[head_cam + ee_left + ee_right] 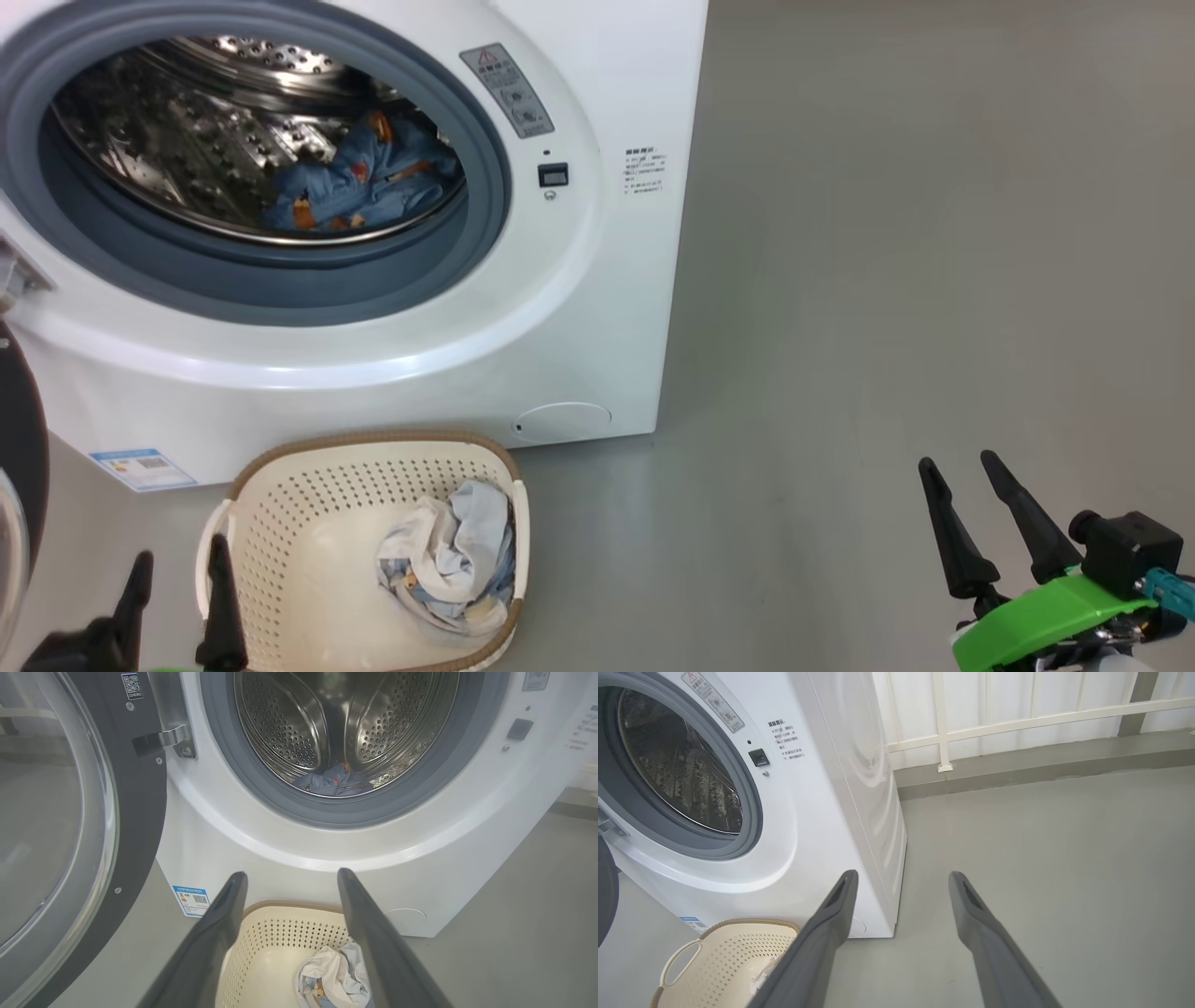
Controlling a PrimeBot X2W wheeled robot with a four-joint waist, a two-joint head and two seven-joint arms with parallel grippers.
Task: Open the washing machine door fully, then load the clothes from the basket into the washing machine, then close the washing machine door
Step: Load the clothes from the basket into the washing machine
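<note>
The white washing machine (579, 308) stands with its round door (135, 826) swung wide open to the left. A blue bear-print garment (359, 182) lies inside the steel drum (345, 723). On the floor in front sits the cream basket (280, 504) holding a white and pale blue garment (453, 560). My left gripper (177, 560) is open at the basket's near left rim, holding nothing. My right gripper (962, 462) is open over bare floor, well right of the basket, also holding nothing.
Grey floor (887, 280) stretches to the right of the machine. A low kerb and white railing (1017, 723) run behind it. A blue label (140, 467) and a round white cap (560, 422) sit low on the machine's front.
</note>
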